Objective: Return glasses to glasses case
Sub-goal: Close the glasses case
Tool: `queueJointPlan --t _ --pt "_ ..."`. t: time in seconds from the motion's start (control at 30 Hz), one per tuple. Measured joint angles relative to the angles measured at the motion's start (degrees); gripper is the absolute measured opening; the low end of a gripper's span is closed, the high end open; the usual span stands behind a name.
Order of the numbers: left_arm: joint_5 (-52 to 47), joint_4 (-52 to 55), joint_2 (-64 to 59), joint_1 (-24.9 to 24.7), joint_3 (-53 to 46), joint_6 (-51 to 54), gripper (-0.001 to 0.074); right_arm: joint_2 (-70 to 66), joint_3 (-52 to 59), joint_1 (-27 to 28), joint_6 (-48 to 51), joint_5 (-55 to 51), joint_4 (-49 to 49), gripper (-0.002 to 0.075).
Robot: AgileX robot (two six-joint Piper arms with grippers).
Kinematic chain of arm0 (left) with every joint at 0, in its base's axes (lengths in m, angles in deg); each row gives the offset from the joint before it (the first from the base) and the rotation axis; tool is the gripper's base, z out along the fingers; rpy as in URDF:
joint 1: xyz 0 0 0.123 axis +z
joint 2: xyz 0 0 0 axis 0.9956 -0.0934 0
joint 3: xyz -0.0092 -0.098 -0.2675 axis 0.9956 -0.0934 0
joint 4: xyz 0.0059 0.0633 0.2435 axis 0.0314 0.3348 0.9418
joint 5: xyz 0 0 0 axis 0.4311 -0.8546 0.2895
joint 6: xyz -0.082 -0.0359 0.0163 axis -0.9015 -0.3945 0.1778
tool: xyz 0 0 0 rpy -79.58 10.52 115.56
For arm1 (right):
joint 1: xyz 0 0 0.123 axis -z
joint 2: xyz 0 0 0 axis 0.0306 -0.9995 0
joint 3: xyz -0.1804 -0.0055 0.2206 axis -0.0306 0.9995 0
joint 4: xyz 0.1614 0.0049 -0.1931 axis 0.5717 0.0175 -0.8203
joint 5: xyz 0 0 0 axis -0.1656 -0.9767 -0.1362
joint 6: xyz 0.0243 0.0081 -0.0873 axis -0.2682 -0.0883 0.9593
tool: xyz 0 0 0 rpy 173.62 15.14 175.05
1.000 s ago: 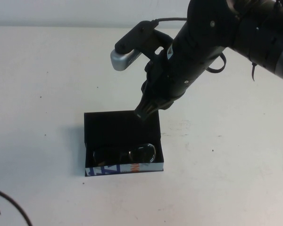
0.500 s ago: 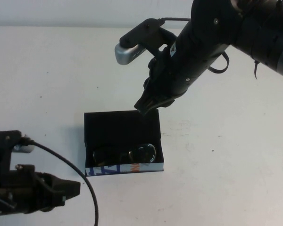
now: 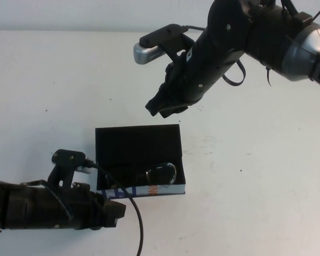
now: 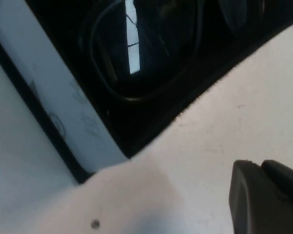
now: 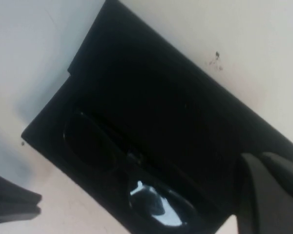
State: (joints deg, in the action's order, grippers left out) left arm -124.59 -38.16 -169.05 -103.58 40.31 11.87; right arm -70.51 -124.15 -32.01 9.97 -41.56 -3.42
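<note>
Black on black makes this hard to read, but the glasses (image 3: 159, 174) already sit inside the case (image 3: 140, 184), at its front end just behind the white printed side, with one lens catching light. The lid (image 3: 137, 143) lies open behind them, so as I see it the step left is closing it.

My right gripper (image 3: 161, 106) hangs above and behind the case, clear of the lid's back edge, holding nothing; its fingers look pressed together. My left gripper (image 3: 111, 212) is low on the table (image 3: 256, 176) just off the case's front left corner, touching nothing — its fingers are together too.

To do it well, I'd get a finger under the lid's far edge from behind and swing it forward slowly, checking that no temple arm sticks up over the rim. The case looks light, so bracing its front with the left gripper should stop it sliding.
</note>
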Motion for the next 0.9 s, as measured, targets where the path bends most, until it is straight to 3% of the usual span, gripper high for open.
queueJointPlan --t 0.37,0.9 --pt "-0.1 -0.54 -8.06 0.0 5.43 4.1 -0.0001 -5.63 -6.98 0.0 0.0 0.0 0.42 -0.0011" --pt "-0.29 -0.91 -8.72 0.0 5.72 6.17 -0.0001 -19.26 -17.91 0.0 0.0 6.67 1.16 -0.0011"
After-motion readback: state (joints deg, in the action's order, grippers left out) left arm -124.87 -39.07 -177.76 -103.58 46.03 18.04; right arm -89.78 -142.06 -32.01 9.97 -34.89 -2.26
